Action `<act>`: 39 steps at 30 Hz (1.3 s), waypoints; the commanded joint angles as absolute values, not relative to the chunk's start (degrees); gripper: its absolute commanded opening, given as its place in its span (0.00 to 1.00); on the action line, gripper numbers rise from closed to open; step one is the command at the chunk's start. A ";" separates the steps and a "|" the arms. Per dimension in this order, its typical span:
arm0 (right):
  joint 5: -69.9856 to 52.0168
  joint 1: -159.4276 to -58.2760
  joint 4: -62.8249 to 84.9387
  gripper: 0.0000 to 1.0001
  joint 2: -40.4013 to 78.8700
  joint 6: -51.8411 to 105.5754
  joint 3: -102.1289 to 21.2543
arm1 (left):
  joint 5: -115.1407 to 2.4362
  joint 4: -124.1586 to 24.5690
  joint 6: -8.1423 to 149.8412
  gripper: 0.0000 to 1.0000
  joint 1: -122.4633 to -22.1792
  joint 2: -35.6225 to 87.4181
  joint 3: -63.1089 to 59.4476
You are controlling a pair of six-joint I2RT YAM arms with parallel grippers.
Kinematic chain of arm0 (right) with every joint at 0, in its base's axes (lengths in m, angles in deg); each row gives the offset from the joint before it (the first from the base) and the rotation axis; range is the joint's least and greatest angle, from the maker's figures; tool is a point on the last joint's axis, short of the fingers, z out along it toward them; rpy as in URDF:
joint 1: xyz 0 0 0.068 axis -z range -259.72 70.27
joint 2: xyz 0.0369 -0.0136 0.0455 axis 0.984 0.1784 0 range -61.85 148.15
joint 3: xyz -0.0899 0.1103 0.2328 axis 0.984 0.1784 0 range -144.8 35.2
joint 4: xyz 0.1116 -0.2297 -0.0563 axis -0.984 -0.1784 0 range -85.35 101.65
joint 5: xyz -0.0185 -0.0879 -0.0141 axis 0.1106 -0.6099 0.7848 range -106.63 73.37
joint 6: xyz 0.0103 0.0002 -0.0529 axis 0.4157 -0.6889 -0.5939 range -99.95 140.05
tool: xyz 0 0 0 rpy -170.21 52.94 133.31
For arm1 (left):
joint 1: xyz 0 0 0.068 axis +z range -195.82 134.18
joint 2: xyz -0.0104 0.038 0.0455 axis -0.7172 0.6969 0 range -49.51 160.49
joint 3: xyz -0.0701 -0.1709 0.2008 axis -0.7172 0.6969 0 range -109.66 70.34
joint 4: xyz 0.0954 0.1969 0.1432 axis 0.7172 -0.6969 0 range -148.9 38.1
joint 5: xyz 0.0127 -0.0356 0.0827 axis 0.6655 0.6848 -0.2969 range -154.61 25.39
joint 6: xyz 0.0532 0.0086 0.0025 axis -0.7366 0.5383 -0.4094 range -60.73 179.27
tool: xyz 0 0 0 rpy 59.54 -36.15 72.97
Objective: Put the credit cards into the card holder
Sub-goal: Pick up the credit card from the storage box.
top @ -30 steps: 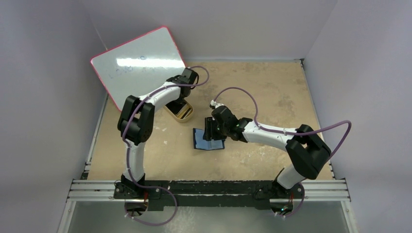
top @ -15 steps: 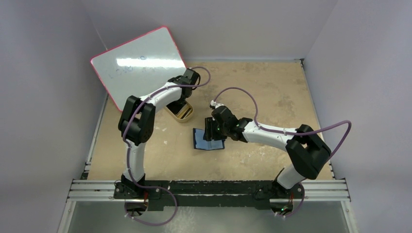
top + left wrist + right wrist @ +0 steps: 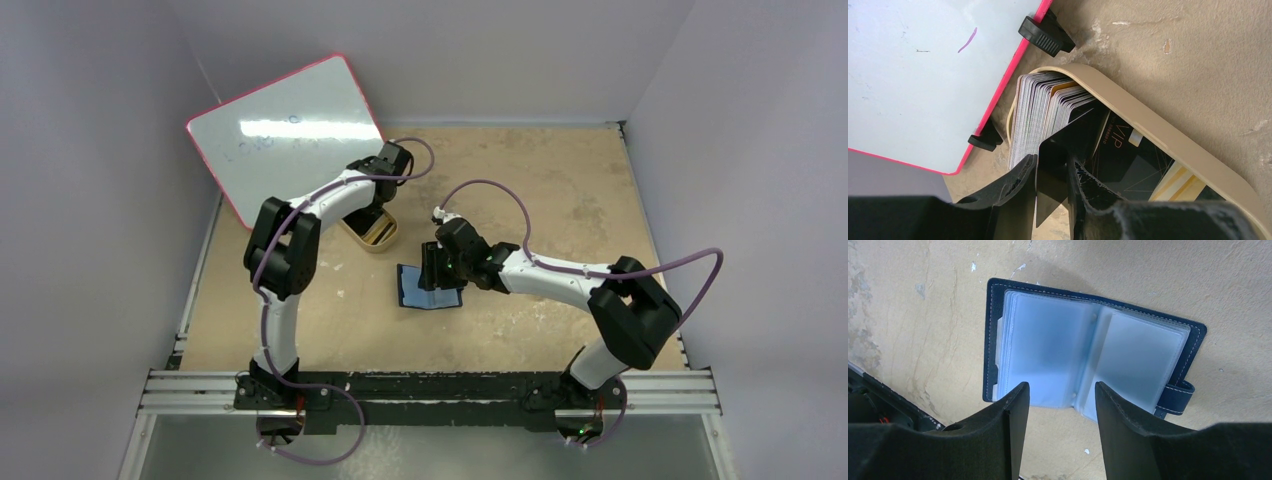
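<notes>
The navy card holder [image 3: 430, 288] lies open on the table, its pale blue glossy pockets up and its snap tab to one side; the right wrist view shows it too [image 3: 1088, 355]. My right gripper [image 3: 432, 268] hovers open over it and holds nothing. A gold oval tin [image 3: 370, 232] holds a stack of upright credit cards [image 3: 1040, 107] and a black VIP card [image 3: 1128, 162]. My left gripper [image 3: 370, 213] reaches into the tin, and in the left wrist view [image 3: 1052, 162] it is slightly open with a dark card [image 3: 1054, 175] between its fingers.
A pink-framed whiteboard [image 3: 285, 125] leans at the back left just behind the tin, its black feet [image 3: 1045, 35] close to the tin's rim [image 3: 1148, 120]. Grey walls enclose the table on three sides.
Almost nothing differs. The left wrist has shifted very slightly over the tin. The right arm and the card holder have not moved.
</notes>
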State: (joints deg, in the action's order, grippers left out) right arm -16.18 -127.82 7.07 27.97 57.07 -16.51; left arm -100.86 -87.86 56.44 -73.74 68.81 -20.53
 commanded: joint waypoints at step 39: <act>-15.05 -127.65 11.07 0.54 24.43 57.05 -15.16 | -96.36 -102.94 73.81 0.00 -79.92 59.32 -29.50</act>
State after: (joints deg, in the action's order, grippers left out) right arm -14.14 -127.80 9.46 27.34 57.13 -15.04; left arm -98.44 -101.39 68.00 -79.97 66.56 -30.21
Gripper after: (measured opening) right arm 0.537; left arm 0.009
